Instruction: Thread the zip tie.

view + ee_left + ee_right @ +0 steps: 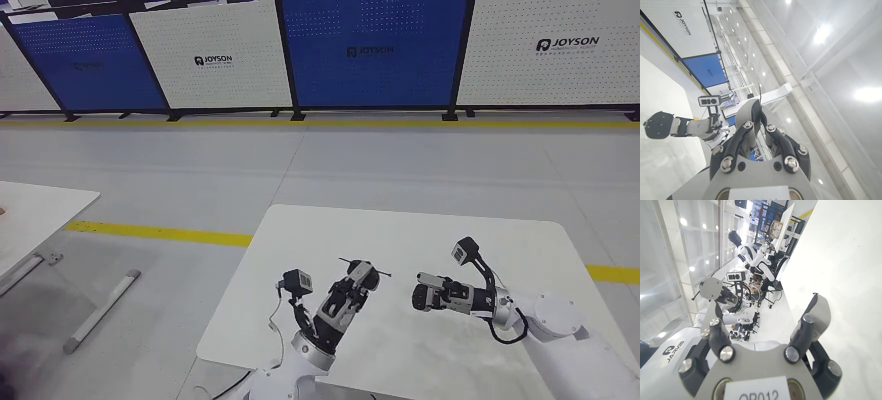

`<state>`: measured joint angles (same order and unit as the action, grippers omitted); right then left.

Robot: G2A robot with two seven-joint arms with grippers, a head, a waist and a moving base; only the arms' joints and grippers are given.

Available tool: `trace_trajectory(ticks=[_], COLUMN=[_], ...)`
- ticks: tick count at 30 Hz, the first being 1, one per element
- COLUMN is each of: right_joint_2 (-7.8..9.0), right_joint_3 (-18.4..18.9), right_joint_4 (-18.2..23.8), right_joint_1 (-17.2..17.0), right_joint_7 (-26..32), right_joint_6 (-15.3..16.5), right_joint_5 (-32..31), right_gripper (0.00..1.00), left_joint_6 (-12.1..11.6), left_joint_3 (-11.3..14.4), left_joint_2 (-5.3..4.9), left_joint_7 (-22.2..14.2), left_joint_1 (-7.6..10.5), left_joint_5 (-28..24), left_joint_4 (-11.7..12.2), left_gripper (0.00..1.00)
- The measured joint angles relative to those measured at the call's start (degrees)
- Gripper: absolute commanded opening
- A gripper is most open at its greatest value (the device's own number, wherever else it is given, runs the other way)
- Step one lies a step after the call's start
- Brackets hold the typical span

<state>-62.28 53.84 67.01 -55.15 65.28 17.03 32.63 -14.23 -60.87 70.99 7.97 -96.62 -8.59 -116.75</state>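
**While the left claw pinches the tie, the right one hangs wide open**

As things stand, the left claw is clenched on the zip tie, the thin black strip squeezed between its ribbed pads with a short length poking out past the tips. From above, the tie reads as a fine dark line held up off the worktop, sticking out to either side of that claw. Facing it, close by but clearly apart, the right claw is spread open and grasping nothing.

Here's where it could come undone, to my eye. The strip is slim and springy, so the free end may droop or wobble. A small misalignment would then send the right claw shutting on air, or nudging the end aside rather than catching it. The pinch is narrow too, and a sideways push could swivel the tie between the pads or pull it loose onto the worktop. With both claws this near, a hasty approach risks knocking them together. Which end carries the locking head, I can't make out.
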Motion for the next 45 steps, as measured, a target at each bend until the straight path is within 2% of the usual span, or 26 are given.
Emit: trace_trajectory(ticks=[3,6,9,18,22,34,40,45], right_joint_2=[0.00,0.00,0.00,0.00,0.00,0.00,0.00,0.00], right_joint_3=[0.00,0.00,0.00,0.00,0.00,0.00,0.00,0.00], right_joint_4=[0.00,0.00,0.00,0.00,0.00,0.00,0.00,0.00], right_joint_1=[0.00,0.00,0.00,0.00,0.00,0.00,0.00,0.00], right_joint_7=[0.00,0.00,0.00,0.00,0.00,0.00,0.00,0.00], right_joint_6=[0.00,0.00,0.00,0.00,0.00,0.00,0.00,0.00], right_joint_5=[0.00,0.00,0.00,0.00,0.00,0.00,0.00,0.00], right_gripper=[1.00,1.00,1.00,1.00,1.00,1.00,1.00,1.00], left_joint_6=[6.11,10.60,13.06,19.37,19.45,19.63,24.91,24.88], left_joint_3=[1.52,3.33,4.51,6.12,6.55,6.50,7.19,7.09], left_joint_2=[0.39,0.77,0.98,1.56,1.80,1.79,1.99,2.10], left_joint_7=[2.83,4.18,4.50,6.20,6.29,6.24,6.54,6.24], left_joint_1=[1.83,3.74,4.78,6.37,6.52,6.55,7.73,7.53], left_joint_5=[4.56,8.60,11.70,16.55,15.05,15.36,20.08,19.01], left_joint_4=[1.39,3.44,5.79,11.13,11.32,11.50,13.60,13.13], left_gripper=[0.00,0.00,0.00,0.00,0.00,0.00,0.00,0.00])
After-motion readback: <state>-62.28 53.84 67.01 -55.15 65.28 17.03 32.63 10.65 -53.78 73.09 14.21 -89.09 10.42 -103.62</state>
